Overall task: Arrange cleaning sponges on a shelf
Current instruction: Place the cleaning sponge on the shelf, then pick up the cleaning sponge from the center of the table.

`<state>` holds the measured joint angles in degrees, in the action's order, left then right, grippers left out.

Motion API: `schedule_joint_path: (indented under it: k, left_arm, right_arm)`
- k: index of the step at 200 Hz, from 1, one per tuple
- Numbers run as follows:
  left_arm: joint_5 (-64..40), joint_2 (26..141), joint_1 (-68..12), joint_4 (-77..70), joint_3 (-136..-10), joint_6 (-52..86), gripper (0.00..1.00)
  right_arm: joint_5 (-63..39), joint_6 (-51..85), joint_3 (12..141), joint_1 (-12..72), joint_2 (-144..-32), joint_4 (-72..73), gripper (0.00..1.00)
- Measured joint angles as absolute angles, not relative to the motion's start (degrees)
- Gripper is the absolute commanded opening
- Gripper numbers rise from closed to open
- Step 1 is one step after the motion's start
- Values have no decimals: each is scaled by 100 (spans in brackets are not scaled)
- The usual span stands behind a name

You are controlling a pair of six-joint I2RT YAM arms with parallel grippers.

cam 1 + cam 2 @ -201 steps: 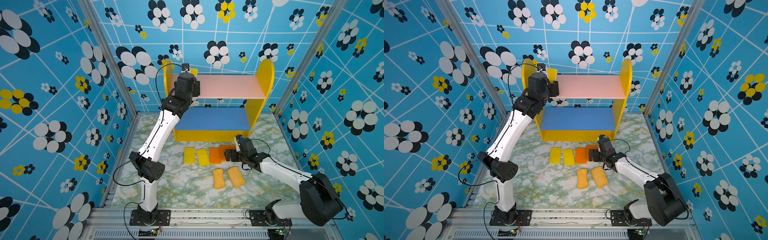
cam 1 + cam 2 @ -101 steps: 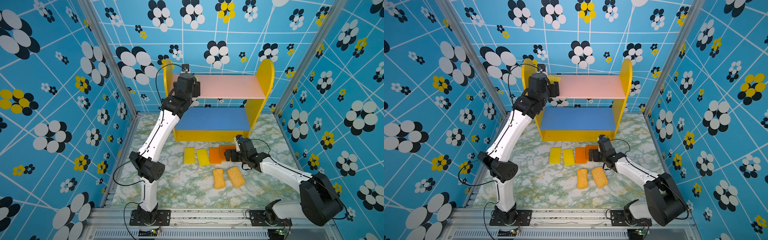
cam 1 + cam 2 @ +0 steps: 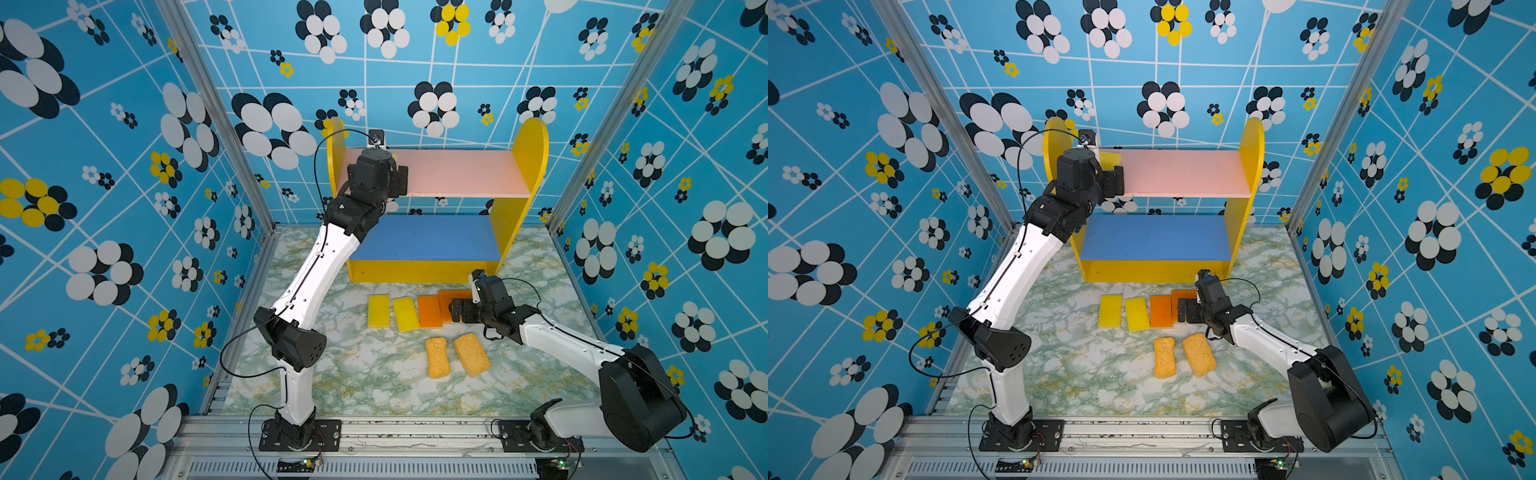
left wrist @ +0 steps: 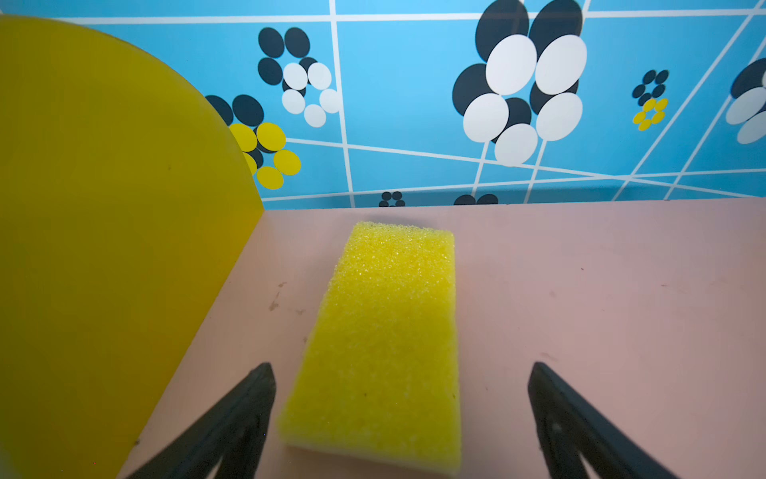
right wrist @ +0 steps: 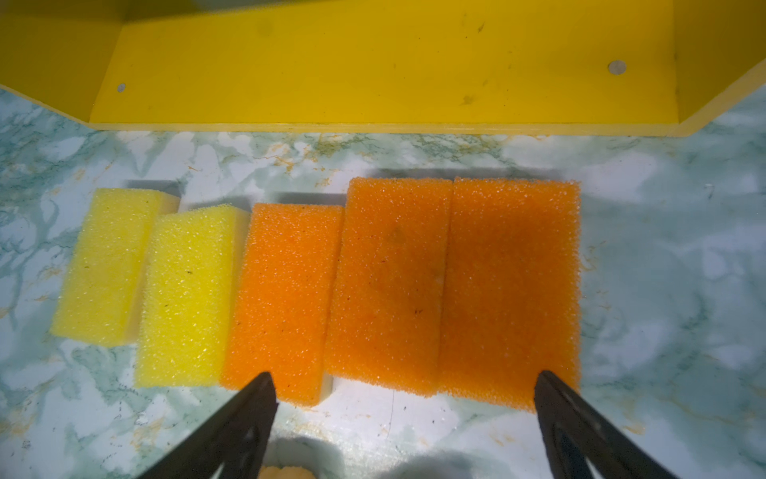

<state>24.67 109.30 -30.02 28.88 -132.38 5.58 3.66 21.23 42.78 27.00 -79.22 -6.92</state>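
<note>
The shelf stands at the back, pink board above blue board. A yellow sponge lies flat at the pink board's left end, by the yellow side panel. My left gripper is open, with its fingers apart from the sponge on either side. On the table, two yellow sponges and three orange ones lie in a row. My right gripper is open at the orange sponges' near ends, holding nothing. Two tan blocks lie nearer the front.
The marble table top is boxed in by blue flowered walls and metal corner posts. The shelf's yellow base front stands just behind the sponge row. My left arm reaches up across the shelf's left side.
My left gripper has opened and let go of the yellow sponge, which now rests on the pink board. My right arm has not moved.
</note>
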Motion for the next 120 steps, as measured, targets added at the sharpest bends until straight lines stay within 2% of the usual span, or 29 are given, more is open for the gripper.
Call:
schedule_joint_path:
  k: [61,120]
  left_arm:
    - [2443,9312,-3430,1959,-11548,32,99]
    - [2493,7666,-3603,1833,-9686,-27,99]
  right_arm:
    - [399,2128,4278,2700,-7771,-694,99]
    - [397,2176,4281,2700,-7719,-718,99]
